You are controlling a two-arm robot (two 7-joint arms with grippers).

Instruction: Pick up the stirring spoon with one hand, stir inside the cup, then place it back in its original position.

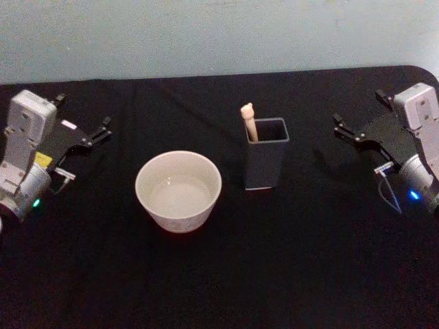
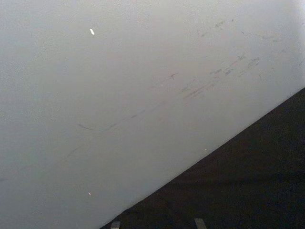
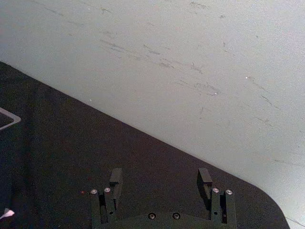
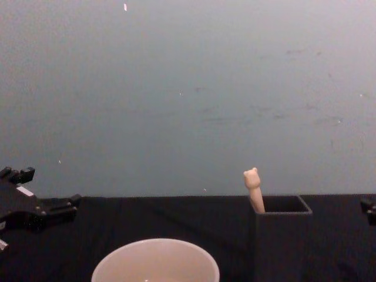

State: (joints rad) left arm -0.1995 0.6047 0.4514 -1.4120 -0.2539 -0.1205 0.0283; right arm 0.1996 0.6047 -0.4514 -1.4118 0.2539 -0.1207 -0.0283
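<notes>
The stirring spoon (image 1: 248,120) stands in the dark grey square holder box (image 1: 266,163), its original position, with its cream bear-head top (image 4: 252,178) sticking out above the rim. The wide cream-white cup (image 1: 178,190) sits to the left of the box (image 4: 282,241) and shows low in the chest view (image 4: 155,261). My left gripper (image 1: 105,129) rests at the table's left side, open and holding nothing (image 2: 157,223). At the right side my right gripper (image 1: 339,127) is also open, with bare cloth between its fingers (image 3: 160,177).
A black cloth covers the table (image 1: 226,274). A pale grey wall (image 4: 188,88) rises just behind its far edge, and the far right corner (image 1: 418,68) is rounded. Open cloth lies between each gripper and the two containers.
</notes>
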